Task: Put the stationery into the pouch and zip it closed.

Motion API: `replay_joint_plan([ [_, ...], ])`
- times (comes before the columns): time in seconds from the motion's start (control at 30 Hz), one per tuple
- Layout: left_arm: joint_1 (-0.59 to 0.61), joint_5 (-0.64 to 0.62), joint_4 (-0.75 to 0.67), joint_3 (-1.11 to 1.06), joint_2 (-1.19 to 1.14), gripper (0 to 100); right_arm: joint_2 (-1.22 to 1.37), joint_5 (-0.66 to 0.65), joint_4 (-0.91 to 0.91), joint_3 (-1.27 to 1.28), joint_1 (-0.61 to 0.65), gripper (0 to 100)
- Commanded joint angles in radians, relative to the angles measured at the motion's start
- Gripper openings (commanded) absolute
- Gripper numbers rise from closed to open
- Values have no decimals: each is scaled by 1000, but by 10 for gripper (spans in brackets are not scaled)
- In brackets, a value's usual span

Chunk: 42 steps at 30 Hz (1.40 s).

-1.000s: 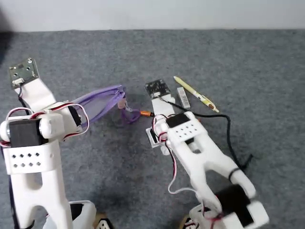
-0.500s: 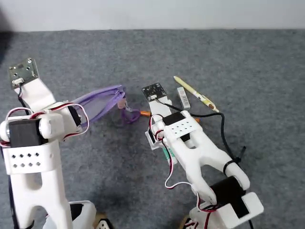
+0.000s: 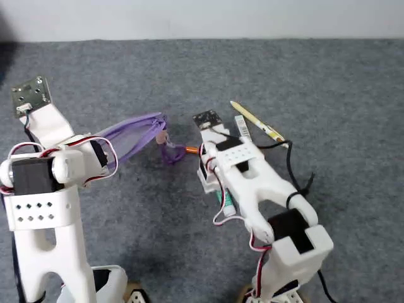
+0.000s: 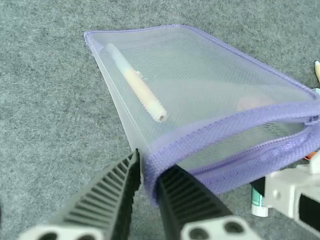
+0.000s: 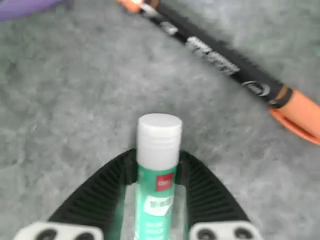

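One pen inside the pouch, its edge pinched by the left tool; right tool clamps a glue stick — marker, pencil lie outside; closing remains.

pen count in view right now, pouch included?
3. A pale pen inside the pouch; a yellow pen on the mat; a black-and-orange pen near the pouch's zipper pull, running under the right arm. More may hide beneath it.
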<state>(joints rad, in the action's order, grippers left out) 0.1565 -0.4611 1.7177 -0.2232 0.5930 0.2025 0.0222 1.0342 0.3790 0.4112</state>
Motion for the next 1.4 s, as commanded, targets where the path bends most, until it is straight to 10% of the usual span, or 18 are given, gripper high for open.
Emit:
replay_joint_plan([
  [0.0,-9,-8,6,48,2,12,-5,-9,139,-133,-27,24],
  [0.57,-11,-8,37,51,2,12,-680,-6,409,-256,94,8],
  [1.37,-9,-8,35,117,-83,12,-832,95,-817,104,377,8],
])
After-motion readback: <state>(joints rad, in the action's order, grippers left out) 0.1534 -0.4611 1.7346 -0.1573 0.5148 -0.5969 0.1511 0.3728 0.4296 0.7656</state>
